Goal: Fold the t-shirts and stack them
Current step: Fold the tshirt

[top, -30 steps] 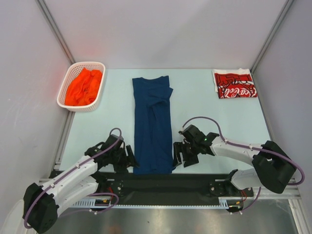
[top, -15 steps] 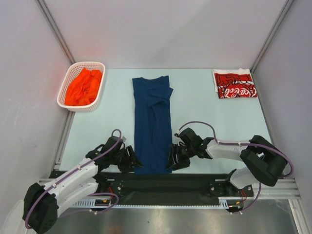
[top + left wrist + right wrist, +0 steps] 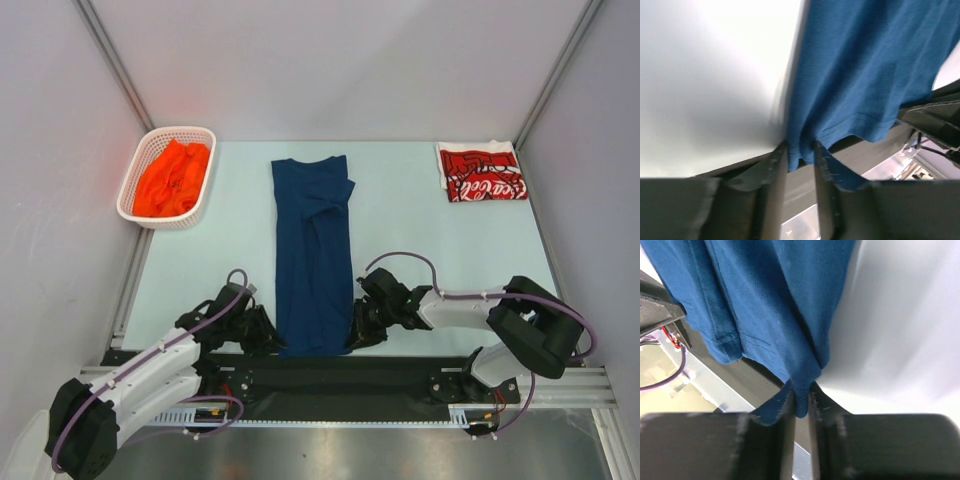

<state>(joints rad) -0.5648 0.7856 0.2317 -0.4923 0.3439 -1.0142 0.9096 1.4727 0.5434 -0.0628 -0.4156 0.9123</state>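
The navy tee [image 3: 314,255] lies on the middle of the pale surface [image 3: 430,240], folded into a long narrow strip that runs from the far side to the near edge. A small flap juts out on its right side near the far end. Its near hem reaches the black rail [image 3: 400,375] where the arms are mounted. The left tool [image 3: 268,338] is low at the strip's near left corner, and the right tool [image 3: 358,333] is low at the near right corner, so the two face each other across the hem. In the left wrist view, that tool's fingers [image 3: 771,170] are closing on the cloth, with a stitched corner of the hem bunched between them and the rest of the blue fabric spreading up and away to the right. In the right wrist view, the other tool is clamped on the navy tee: a narrow tuck of the corner sits squeezed between the two fingers, with layered hems hanging to the left of it. The red tee [image 3: 481,172] lies folded in the far right corner of the surface, its white script showing, well apart from both arms. The orange tee [image 3: 172,178] sits crumpled inside the white basket [image 3: 180,131] at the far left corner.
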